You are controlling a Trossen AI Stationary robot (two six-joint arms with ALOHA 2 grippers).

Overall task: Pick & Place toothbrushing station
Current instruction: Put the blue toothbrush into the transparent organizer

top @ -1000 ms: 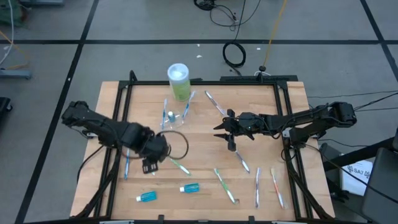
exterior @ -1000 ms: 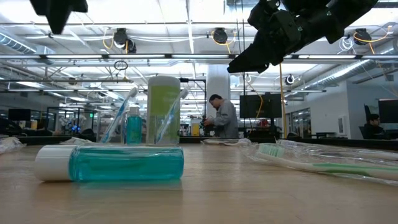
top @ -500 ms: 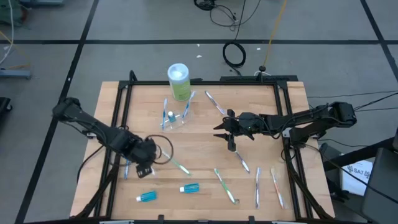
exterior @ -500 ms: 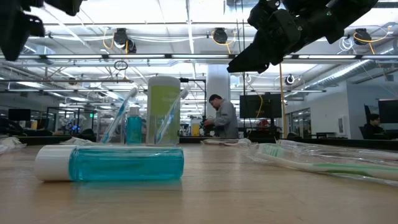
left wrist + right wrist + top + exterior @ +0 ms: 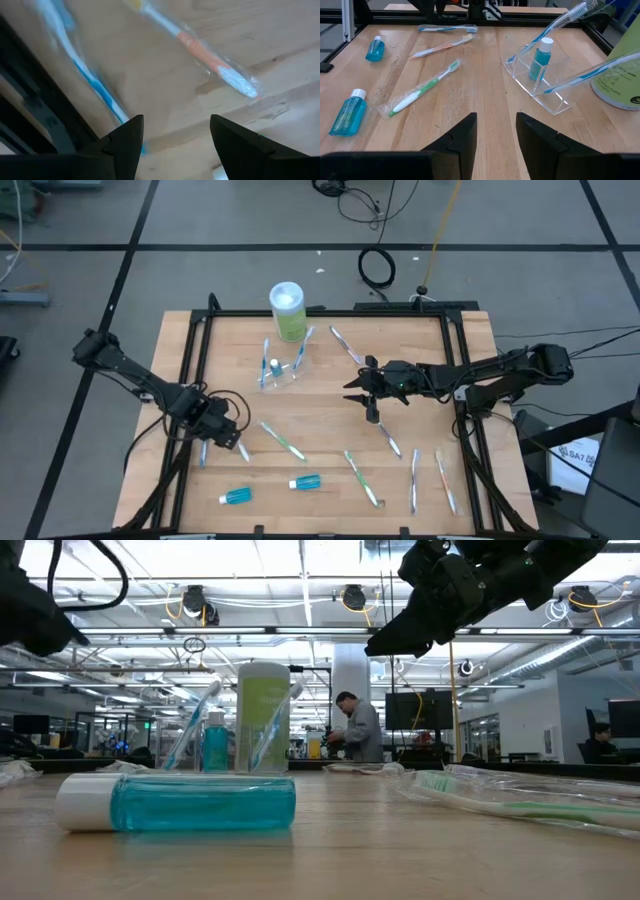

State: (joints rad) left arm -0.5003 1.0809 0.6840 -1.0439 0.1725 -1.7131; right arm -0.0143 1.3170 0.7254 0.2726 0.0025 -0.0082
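Here, a blue toothbrush (image 5: 80,70) lies just beyond the left gripper's (image 5: 172,137) parted fingers (image 5: 125,145).

A grey floor (image 5: 80,280) crossed by dark lines is seen around the wooden worktop (image 5: 330,390). Coiled black cables (image 5: 377,268) are laid beyond its far edge. Level across the worktop, an open hall is shown, lit by ceiling lights (image 5: 352,597), with monitors (image 5: 418,710) and a person (image 5: 358,728) standing at a desk.
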